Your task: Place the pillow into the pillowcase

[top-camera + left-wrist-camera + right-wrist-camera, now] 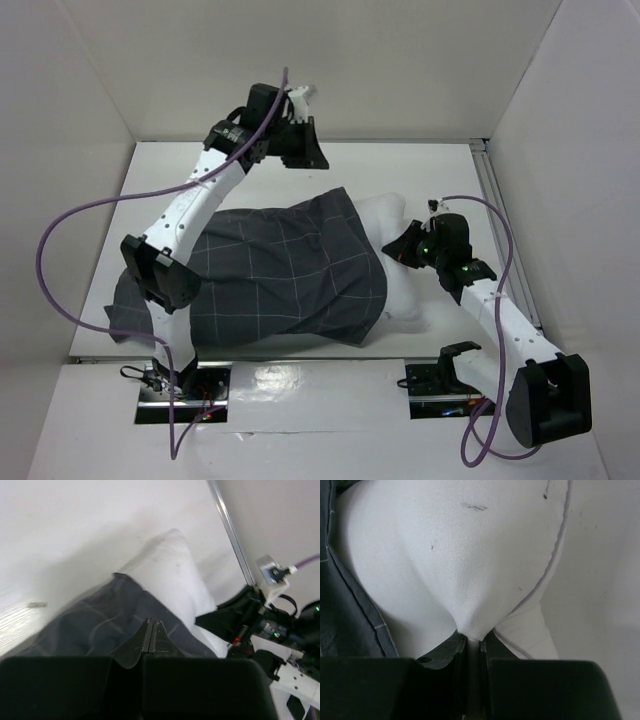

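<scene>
**Insertion stage: pillow partly sleeved**

The pillowcase (pixel 280 270) lies on the surface (pixel 400 170) and covers most of the pillow (pixel 405 290); only the pillow's right end protrudes. The right end effector (pixel 474 642) is clamped on a pinch of that exposed end. The left end effector (pixel 151 630) hangs raised, fingers together, empty. Probable next move: grip the case hem and draw it over the remainder. No legible writing or labels

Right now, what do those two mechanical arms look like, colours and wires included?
Both the left arm and right arm have white link segments with chunky black joints. A purple cable loops along each. The left tool and right tool are black, with two flat tapering fingers. Small green lights glow on the right wrist.
</scene>
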Controlling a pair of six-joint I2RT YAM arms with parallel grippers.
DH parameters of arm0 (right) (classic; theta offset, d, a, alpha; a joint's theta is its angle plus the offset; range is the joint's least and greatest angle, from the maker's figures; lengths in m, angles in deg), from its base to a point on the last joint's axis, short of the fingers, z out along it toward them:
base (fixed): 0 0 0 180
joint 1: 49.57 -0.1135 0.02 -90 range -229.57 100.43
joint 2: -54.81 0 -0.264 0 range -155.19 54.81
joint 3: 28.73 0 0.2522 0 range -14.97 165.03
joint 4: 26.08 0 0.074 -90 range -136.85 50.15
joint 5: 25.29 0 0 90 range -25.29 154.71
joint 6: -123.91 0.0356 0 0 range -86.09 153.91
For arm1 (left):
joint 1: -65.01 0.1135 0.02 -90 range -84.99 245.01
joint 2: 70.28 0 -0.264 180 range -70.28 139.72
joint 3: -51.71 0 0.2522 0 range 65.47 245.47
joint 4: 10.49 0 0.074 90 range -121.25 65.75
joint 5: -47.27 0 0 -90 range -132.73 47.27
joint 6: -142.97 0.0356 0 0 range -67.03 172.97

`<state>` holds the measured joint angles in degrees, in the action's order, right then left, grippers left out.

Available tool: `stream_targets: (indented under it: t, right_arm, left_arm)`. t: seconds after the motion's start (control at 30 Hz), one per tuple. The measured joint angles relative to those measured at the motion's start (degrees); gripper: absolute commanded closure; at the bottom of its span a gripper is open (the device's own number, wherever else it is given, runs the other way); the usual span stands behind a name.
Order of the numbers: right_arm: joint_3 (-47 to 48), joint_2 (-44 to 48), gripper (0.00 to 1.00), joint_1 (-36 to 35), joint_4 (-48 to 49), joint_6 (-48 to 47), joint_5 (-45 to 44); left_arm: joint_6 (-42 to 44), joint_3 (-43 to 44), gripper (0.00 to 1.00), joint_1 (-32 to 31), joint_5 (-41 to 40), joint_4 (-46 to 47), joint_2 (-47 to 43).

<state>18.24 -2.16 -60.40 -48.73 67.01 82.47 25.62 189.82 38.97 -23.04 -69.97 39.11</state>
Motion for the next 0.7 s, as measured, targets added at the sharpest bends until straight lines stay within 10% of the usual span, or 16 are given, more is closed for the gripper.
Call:
stream_targets:
  t: [0.13,0.33,0.47,0.6,0.7]
  right_arm:
    - [0.26,0.0,1.0,0.0,-0.57,-0.37,0.02]
    - [0.57,0.28,1.0,-0.02,-1.51,-0.85,0.02]
    - [0.59,0.28,1.0,-0.02,-1.55,-1.01,0.04]
    - [0.81,0.28,1.0,-0.02,-1.92,-1.05,0.04]
    - [1.09,0.28,1.0,-0.02,-2.36,-1.07,0.04]
  left_arm:
    - [0.28,0.9,0.29,-4.5,0.52,0.74,2.12]
    - [0.2,1.33,0.15,-7.56,-8.44,-2.78,6.64]
    - [0.17,1.99,0.25,-8.63,-14.4,-5.4,8.79]
    - [0.17,2.01,1.0,-8.81,-15.93,-6.8,9.77]
    - [1.03,2.56,1.0,-9.2,-14.71,-6.95,10.12]
